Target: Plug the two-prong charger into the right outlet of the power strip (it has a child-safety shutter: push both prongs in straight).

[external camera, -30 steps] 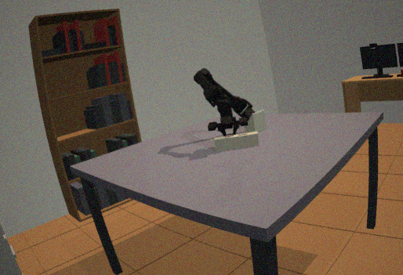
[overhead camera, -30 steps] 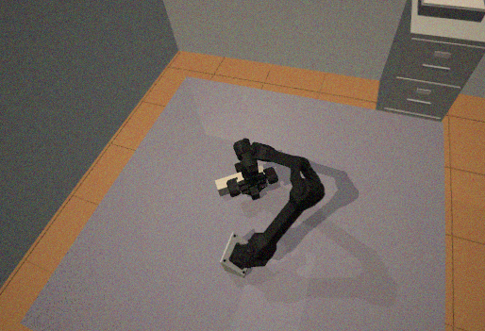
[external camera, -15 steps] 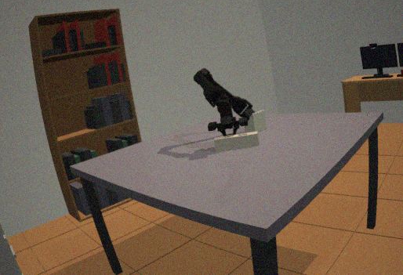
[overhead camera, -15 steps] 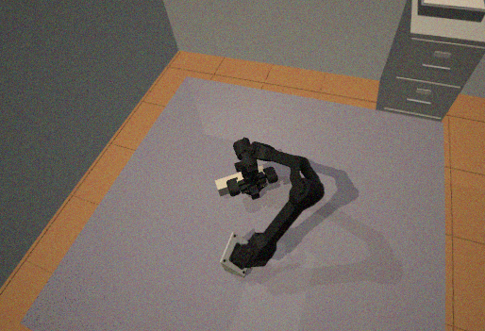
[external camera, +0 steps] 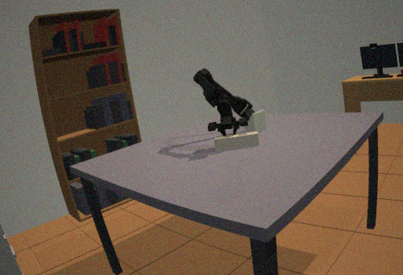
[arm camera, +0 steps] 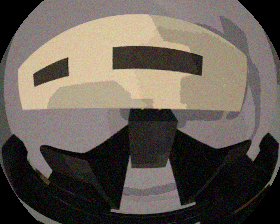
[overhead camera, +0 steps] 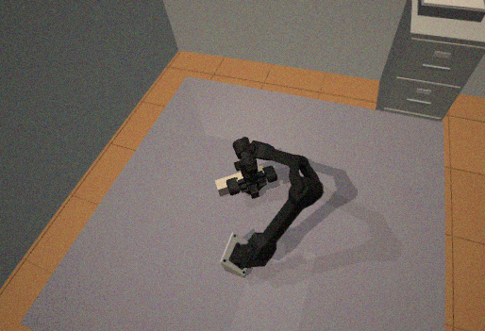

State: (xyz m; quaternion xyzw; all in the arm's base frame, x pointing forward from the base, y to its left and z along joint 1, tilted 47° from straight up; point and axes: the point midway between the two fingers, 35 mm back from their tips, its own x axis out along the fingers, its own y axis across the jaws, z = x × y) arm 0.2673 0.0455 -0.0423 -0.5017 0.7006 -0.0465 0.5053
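The cream power strip (arm camera: 211,86) (overhead camera: 225,183) (external camera: 237,141) lies on the grey table (overhead camera: 142,250) (external camera: 235,192). In the wrist view it shows two dark outlets, a small left one (arm camera: 51,71) and a wide right one (arm camera: 157,60). My gripper (arm camera: 148,128) (overhead camera: 250,186) (external camera: 229,128) is shut on the dark two-prong charger (arm camera: 151,137). It hangs low right over the strip. The charger's front end meets the strip's near side just below the right outlet. The prongs barely show.
The arm's base (overhead camera: 234,261) (external camera: 259,120) is bolted to the table near the strip. A grey filing cabinet (overhead camera: 425,61) stands beyond the table's far corner. A bookshelf (external camera: 86,90) and a desk with monitors (external camera: 372,86) stand off the table.
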